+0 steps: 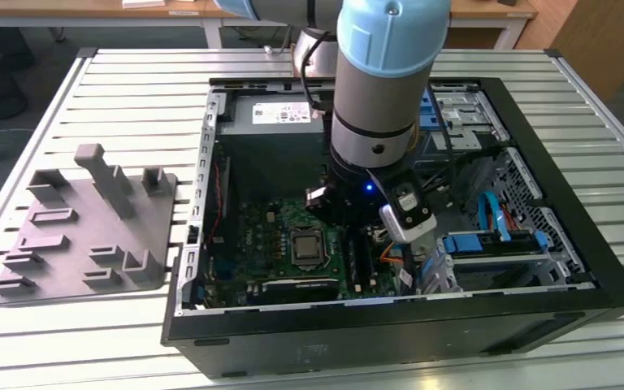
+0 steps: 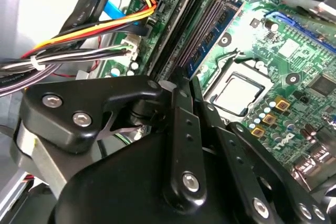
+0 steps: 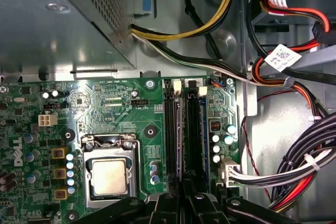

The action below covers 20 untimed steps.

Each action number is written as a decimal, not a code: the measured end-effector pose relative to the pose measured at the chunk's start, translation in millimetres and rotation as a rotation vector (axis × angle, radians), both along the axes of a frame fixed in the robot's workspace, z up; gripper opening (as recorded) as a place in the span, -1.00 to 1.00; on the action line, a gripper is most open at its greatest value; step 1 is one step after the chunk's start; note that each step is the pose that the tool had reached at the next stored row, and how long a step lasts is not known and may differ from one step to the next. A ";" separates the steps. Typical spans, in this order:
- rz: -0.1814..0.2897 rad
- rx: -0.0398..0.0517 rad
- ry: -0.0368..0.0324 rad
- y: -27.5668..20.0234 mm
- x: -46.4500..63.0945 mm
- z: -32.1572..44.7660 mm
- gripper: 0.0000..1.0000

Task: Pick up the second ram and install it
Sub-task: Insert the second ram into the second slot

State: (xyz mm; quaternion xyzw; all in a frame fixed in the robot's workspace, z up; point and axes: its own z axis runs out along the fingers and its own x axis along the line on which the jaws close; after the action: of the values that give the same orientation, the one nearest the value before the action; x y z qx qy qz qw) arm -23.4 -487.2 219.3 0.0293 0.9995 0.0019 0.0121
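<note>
**Arm down inside the open case, gripper over the memory slots**

The arm reaches into the open computer case [image 1: 572,244], which lies on a slatted table [image 1: 127,73]. The gripper [image 3: 181,195] sits low over the motherboard [image 3: 105,103], right at the memory slots [image 3: 184,129] beside the processor socket [image 3: 108,174].

In the second wrist view the black fingers [image 2: 178,129] stand close together at the near end of the slots — they appear closed on a thin edge, probably the second ram [image 2: 210,30], though the linkage hides the contact and I cannot tell for sure. A blue-edged stick stands upright in a slot, running away from the fingertips.

Bundled cables [image 3: 294,166] lie just beside the slots. The grey plastic block [image 1: 84,227] sits on the table at the exterior view's left, close beside the case.
</note>
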 end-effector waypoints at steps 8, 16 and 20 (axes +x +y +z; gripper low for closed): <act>0.000 -0.0001 0.0013 0.6 0.2 -2.6 -0.73; 0.018 0.0003 0.0011 2.7 0.0 -3.4 -0.73; 0.019 0.0001 0.0013 1.9 0.0 -3.4 -0.73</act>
State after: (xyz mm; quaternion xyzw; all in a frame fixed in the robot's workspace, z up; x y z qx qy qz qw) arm -23.4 -485.3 215.9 0.0198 0.9997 0.0021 0.0114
